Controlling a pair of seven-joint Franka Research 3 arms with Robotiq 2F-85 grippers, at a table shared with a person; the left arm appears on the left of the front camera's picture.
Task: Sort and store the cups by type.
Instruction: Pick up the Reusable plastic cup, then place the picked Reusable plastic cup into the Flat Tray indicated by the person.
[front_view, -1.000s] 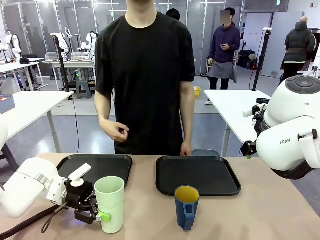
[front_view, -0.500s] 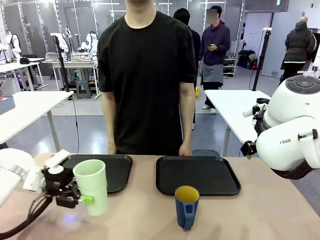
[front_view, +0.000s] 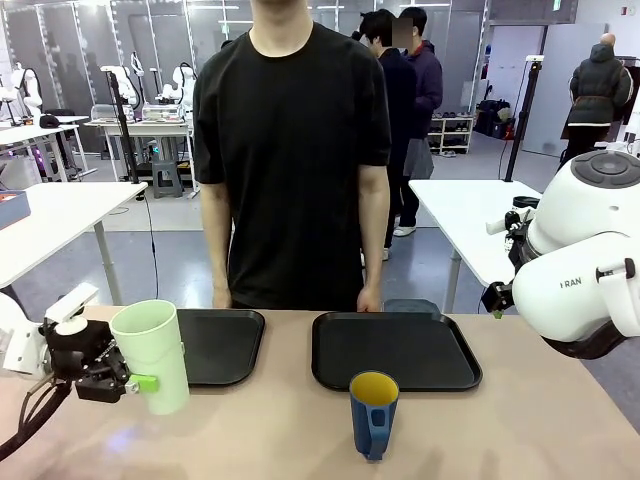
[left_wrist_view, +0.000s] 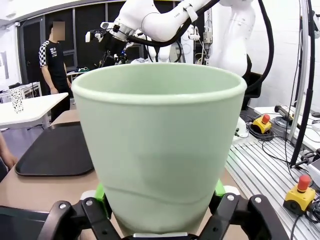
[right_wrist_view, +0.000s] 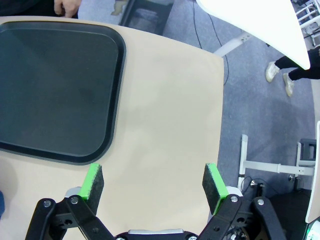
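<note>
The pale green tumbler (front_view: 150, 355) hangs a little above the table's left side, slightly tilted, with my left gripper (front_view: 135, 383) shut on its lower part. Up close in the left wrist view, the tumbler (left_wrist_view: 160, 135) stands between the green pads (left_wrist_view: 101, 192) of that gripper (left_wrist_view: 160, 202). Near the table's front centre stands the dark blue mug (front_view: 374, 412), yellow inside, with nothing touching it. My right gripper (right_wrist_view: 152, 182) is open with nothing in it, over bare tabletop beside the right tray's corner (right_wrist_view: 55, 85).
Two black trays lie side by side at the far half of the table, the left one (front_view: 225, 345) just behind the tumbler and the right one (front_view: 395, 350) behind the mug. A person stands at the far edge with a hand (front_view: 371, 300) by the right tray.
My left arm has lifted the tumbler off the table and carried it to the left. The person's raised hand has dropped. The mug and the right arm have stayed put.
</note>
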